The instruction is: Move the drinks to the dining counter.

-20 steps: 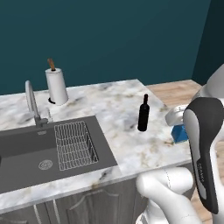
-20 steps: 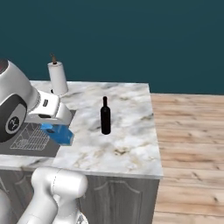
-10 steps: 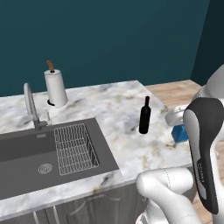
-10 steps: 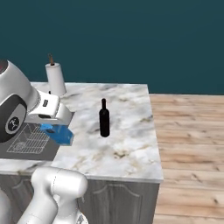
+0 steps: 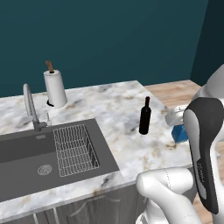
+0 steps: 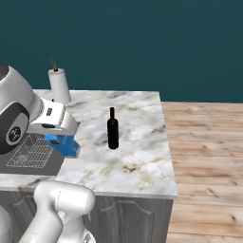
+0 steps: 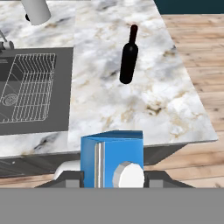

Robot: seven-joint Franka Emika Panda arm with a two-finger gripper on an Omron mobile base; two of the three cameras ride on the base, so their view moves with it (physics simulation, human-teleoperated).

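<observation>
Marble counter (image 5: pixel 113 100) lies ahead of you, white with grey and tan veins, and it carries a dark sink (image 5: pixel 26 162) with a wire rack (image 5: pixel 74 148) in its right half. You see the curved faucet (image 5: pixel 30 107) standing behind the basin, and the paper-towel roll (image 5: pixel 55 87) upright on its holder further back, near the wall.

Your gripper (image 7: pixel 113 177) is clamped on the blue carton (image 7: pixel 113 159). In the hand view the carton sits between the two dark fingertips with its white round cap (image 7: pixel 129 175) facing the camera, so the jaws are closed on its sides. From the right base view you can see the blue carton (image 6: pixel 62 144) hanging under the white hand, above the counter's near edge, just right of the sink rack and clear of the surface. In the left base view only a blue corner of it (image 5: pixel 179 133) peeks out beside the arm's dark forearm cover.

Your second drink, the slim dark bottle (image 5: pixel 145 116), stands upright on the bare marble to the right of the sink, well apart from the carton and further from you. In the hand view the bottle (image 7: pixel 128 57) stands beyond the carton, near the middle of the counter. Wooden floor (image 6: pixel 204 156) runs past the counter's right end.
</observation>
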